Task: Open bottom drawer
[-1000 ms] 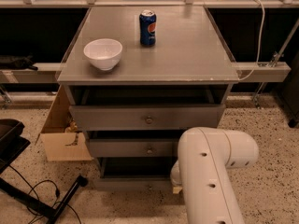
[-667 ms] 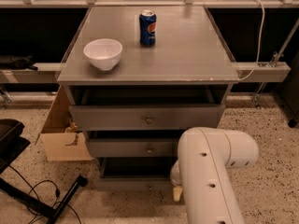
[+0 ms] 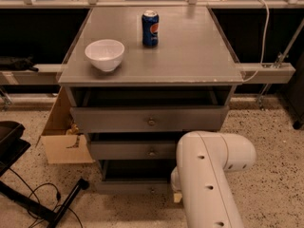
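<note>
Cabinet: a grey cabinet (image 3: 226,97) of three drawers fills the middle of the frame, seen from above and in front
Task item: the bottom drawer (image 3: 128,188), lowest of the three, sits low at centre frame, its flat grey front carrying a small round knob (image 3: 152,190); its right end is hidden behind the robot arm
Arm: a white robot arm (image 3: 209,175) rises from the bottom edge at lower right, its rounded elbow level with the middle drawer
Tool: the end effector (image 3: 176,196) lies low in the frame, slightly right of centre, at the right end of the bottom drawer's front, almost wholly hidden by the arm; whether it is wide, narrow or holding anything cannot be told
Other drawers: the top drawer (image 3: 114,120) and the middle drawer (image 3: 123,150) each show a dark gap above the front
Surface: a white bowl (image 3: 105,54) stands at the left of the surface (image 3: 190,46), a blue soda can (image 3: 150,28) upright behind it to the right, the two apart
Floor: a cardboard box (image 3: 64,144) rests against the cabinet's left side on the speckled floor (image 3: 270,146); a black stand (image 3: 69,201) occupies the lower left corner
</note>
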Robot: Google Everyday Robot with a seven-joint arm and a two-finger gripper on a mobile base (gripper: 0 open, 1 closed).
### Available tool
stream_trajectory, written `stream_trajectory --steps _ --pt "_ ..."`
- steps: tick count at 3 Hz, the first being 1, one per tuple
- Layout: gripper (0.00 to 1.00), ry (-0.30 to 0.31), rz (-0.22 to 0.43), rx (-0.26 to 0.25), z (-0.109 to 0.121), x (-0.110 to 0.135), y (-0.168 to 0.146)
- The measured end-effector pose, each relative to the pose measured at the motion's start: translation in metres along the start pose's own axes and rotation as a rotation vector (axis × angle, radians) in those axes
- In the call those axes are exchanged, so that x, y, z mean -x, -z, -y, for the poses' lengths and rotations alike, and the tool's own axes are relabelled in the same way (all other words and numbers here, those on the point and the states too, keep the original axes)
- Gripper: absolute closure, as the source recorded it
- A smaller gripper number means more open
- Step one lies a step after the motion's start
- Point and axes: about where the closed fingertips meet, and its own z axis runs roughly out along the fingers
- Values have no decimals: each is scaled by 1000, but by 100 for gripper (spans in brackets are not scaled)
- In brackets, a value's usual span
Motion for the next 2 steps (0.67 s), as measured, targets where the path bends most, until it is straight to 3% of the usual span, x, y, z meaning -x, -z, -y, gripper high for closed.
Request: stream_trajectory --steps 1,2 --pt "50 0 0 0 0 0 1" --pt "81 -9 -7 17 -8 0 6"
